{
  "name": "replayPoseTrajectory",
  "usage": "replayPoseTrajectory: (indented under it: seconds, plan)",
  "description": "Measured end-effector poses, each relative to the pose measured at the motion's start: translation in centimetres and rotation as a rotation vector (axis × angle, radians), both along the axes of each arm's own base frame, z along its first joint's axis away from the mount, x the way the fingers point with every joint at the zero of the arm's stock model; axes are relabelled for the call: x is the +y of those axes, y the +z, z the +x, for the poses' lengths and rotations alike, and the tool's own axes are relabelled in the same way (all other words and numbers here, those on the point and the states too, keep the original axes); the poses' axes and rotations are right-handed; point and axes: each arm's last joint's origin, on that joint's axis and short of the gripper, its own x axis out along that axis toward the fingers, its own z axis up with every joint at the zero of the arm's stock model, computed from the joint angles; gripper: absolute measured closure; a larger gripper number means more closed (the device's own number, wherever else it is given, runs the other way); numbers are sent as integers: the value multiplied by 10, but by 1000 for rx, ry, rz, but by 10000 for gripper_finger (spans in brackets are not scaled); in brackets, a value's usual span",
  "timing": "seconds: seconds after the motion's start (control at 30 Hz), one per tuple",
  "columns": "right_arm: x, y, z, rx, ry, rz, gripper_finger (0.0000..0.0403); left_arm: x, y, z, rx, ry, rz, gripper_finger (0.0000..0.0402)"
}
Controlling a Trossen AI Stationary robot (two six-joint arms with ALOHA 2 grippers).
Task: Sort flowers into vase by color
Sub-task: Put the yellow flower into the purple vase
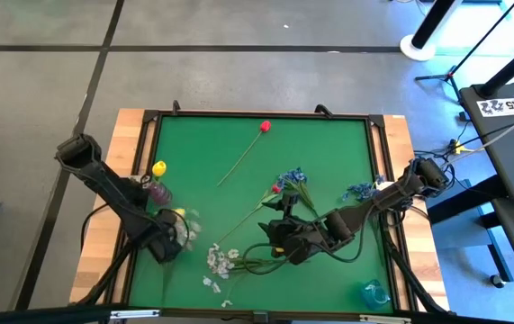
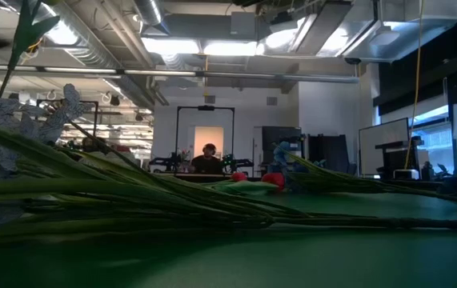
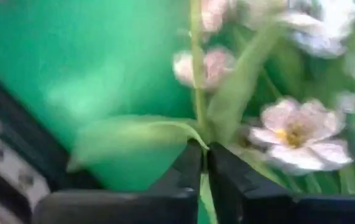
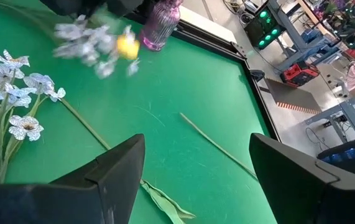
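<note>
Two dark fingers (image 3: 227, 186) of the left gripper (image 1: 174, 241) stand pressed together on a thin green stem, carrying a spray of small white blossoms (image 3: 295, 134) with a yellow tulip (image 1: 179, 214) blurred close beside it; whether the tulip is in the same grip cannot be told. Keep the grip closed and lift so the stem hangs free before it approaches a vase. Just beyond stands the purple vase (image 1: 157, 191), already holding a yellow tulip (image 1: 158, 168); the sort by color probably excludes white blossoms there. Farther out, the right gripper (image 1: 279, 236) waits partly open and empty above the loose flowers on the green mat (image 1: 329, 153). A red tulip (image 1: 265, 127) lies toward the far edge.
</note>
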Motion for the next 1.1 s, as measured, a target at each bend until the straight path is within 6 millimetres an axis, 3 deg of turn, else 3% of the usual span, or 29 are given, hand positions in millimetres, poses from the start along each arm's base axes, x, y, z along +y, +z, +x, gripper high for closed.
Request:
replayPoseTrajectory:
  seconds: [0.27,0.5,0.63,0.83,1.1]
  plan:
    - [19,24,-26,-77,22,-11,113,-16,47,6,-275,-149,274,397]
    - [40,34,-47,-118,64,8,114,-37,89,5,-777,-353,554,398]
    - [47,34,-53,-135,60,-2,114,-47,113,3,-979,-436,745,398]
    - [45,34,-53,-139,44,7,114,-51,156,-5,-990,-587,875,398]
    - [45,34,-53,-138,44,6,114,-26,196,-21,-977,-612,903,398]
